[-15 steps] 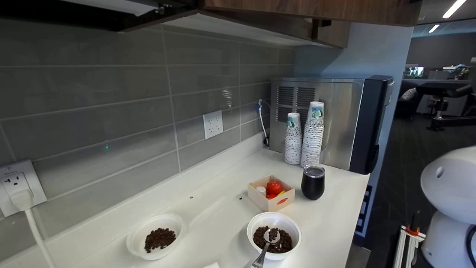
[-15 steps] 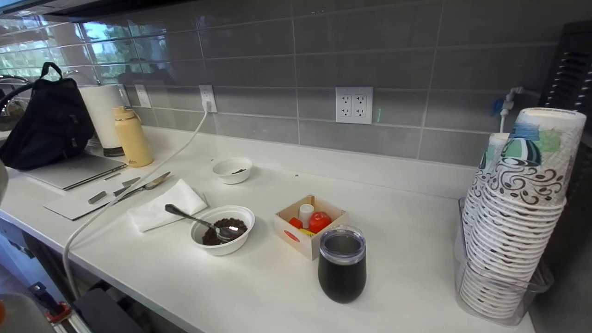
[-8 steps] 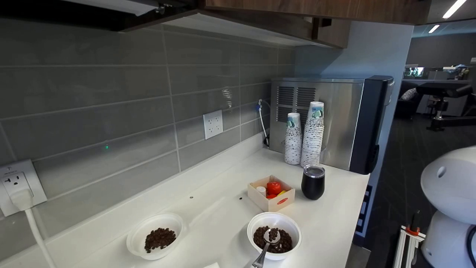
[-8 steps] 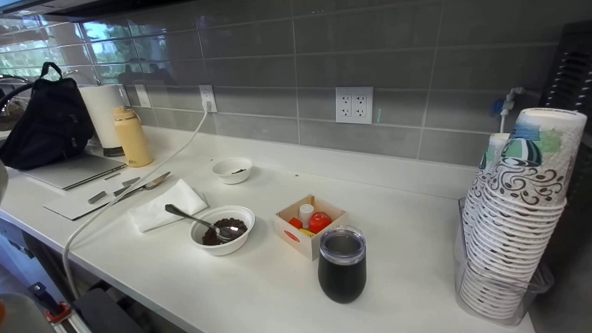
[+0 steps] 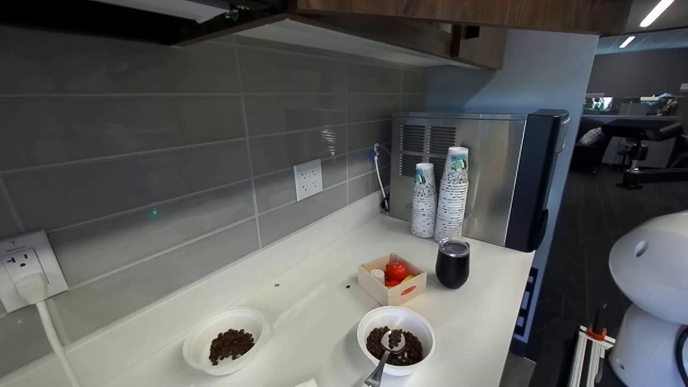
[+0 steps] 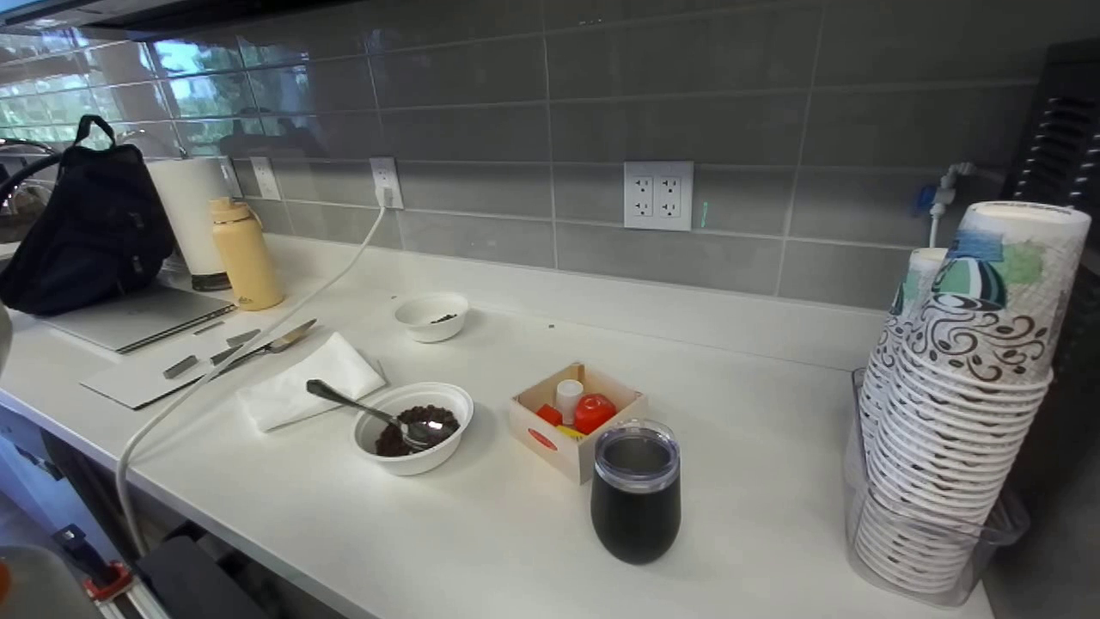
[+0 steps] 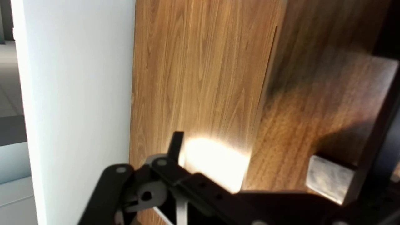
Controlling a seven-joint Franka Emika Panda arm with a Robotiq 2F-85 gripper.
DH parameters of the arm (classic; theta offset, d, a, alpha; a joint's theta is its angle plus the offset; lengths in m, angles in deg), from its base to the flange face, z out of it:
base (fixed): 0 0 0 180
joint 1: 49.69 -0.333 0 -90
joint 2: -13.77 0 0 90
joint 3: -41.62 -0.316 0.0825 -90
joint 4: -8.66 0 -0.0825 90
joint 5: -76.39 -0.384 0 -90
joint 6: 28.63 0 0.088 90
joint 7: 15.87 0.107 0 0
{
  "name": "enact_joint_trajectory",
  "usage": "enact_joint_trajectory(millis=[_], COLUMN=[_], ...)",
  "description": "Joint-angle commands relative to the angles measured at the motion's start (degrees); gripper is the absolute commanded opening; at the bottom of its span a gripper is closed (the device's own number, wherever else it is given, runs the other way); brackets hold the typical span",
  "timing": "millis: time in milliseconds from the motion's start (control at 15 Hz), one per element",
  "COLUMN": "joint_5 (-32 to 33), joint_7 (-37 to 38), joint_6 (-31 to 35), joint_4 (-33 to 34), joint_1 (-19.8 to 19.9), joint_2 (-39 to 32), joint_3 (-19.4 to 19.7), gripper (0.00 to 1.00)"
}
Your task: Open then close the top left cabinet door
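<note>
The top left cabinet door (image 5: 457,13) shows at the top of an exterior view as a brown wood panel standing out from the wall cabinet. Only its lower part is in frame. In the wrist view a near, blurred wood panel (image 7: 300,125) at right looks like this door, beside a flat wood panel (image 7: 203,68) in the middle. My gripper (image 7: 253,156) is open, its fingers wide apart, with the near panel's edge line between them. I cannot tell whether a finger touches the door. I cannot make out the handle. The gripper is outside both exterior views.
A white arm link (image 5: 650,263) stands right of the counter. Below the cabinets are a steel appliance (image 5: 484,177), stacked paper cups (image 5: 452,199), a black tumbler (image 5: 452,266), a small wooden box (image 6: 550,447) and two white bowls. A pale wall (image 7: 78,109) lies left in the wrist view.
The free end of the door has moved a little to the right in an exterior view, reaching further out from the cabinet. The arm link has turned very slightly. The counter items are unchanged.
</note>
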Motion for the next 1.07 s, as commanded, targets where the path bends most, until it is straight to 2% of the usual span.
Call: enact_joint_trajectory(millis=[0, 533, 1000], joint_5=[2.22, 1.23, 0.36], joint_7=[-4.47, -2.91, -1.31], joint_6=[-3.48, -3.55, -3.87], joint_4=[0.47, 4.32, 8.68], joint_1=[0.37, -2.29, -3.12], joint_2=[-0.53, -6.43, -14.99], joint_3=[4.43, 2.37, -0.36], gripper=[1.0, 1.0, 1.0])
